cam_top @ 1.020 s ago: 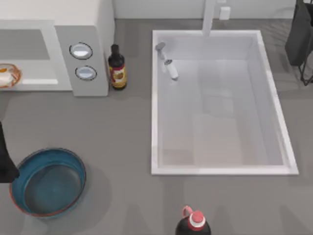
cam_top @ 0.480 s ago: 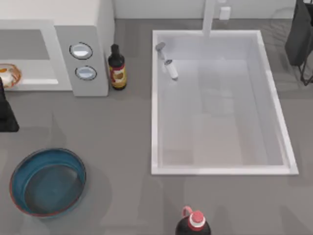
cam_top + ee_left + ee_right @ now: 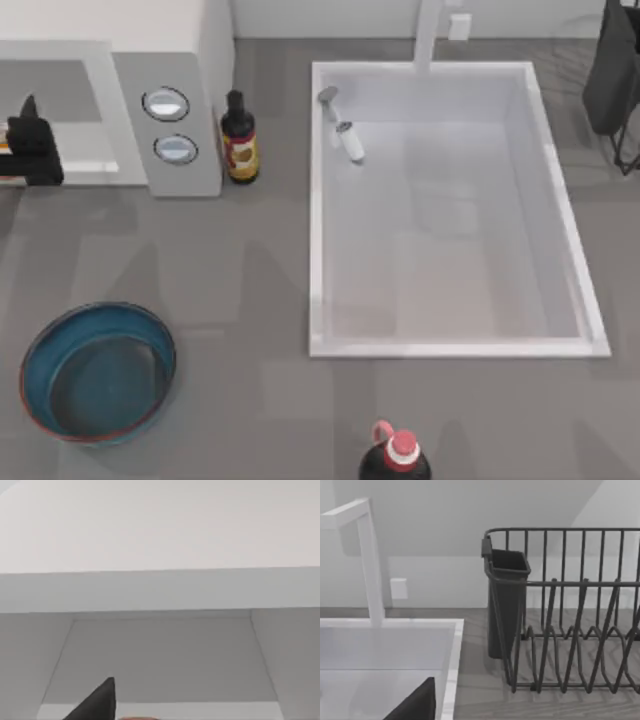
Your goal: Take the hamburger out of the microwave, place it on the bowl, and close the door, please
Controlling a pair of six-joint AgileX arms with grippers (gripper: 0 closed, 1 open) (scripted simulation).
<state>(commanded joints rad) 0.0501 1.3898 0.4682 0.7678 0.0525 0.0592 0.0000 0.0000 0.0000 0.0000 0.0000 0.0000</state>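
Presently, item one: the hamburger. It sits inside the microwave (image 3: 110, 60) at the far left of the table; in the top view the left gripper (image 3: 30, 150) hangs right over that spot at the mouth of the open chamber and covers it. A thin pale sliver at the bottom edge of the left wrist view may be the bun, but that cannot be settled.

Item two: left gripper. One dark fingertip (image 3: 97, 702) shows in the left wrist view, pointed into the white chamber. Whether the jaws are spread or closed, and whether they hold anything, cannot be told.

Item three: the bowl (image 3: 98, 372), teal with a reddish rim, near the front left, well apart from the microwave and holding nothing.

Item four: the door. Judged swung open, as the chamber is exposed.

Item five: right arm, parked at the far right by the dish rack (image 3: 570, 615).

Surroundings: sauce bottle (image 3: 238, 140) just beside the microwave's control panel; sink (image 3: 450, 345) in the middle; red-capped bottle (image 3: 397, 458) at the front edge.

Risks, as judgement: with the bun hidden under the gripper, closing off-centre could squeeze it askew or nudge it deeper. Lifting too steeply could knock the wrist on the chamber's top lip.
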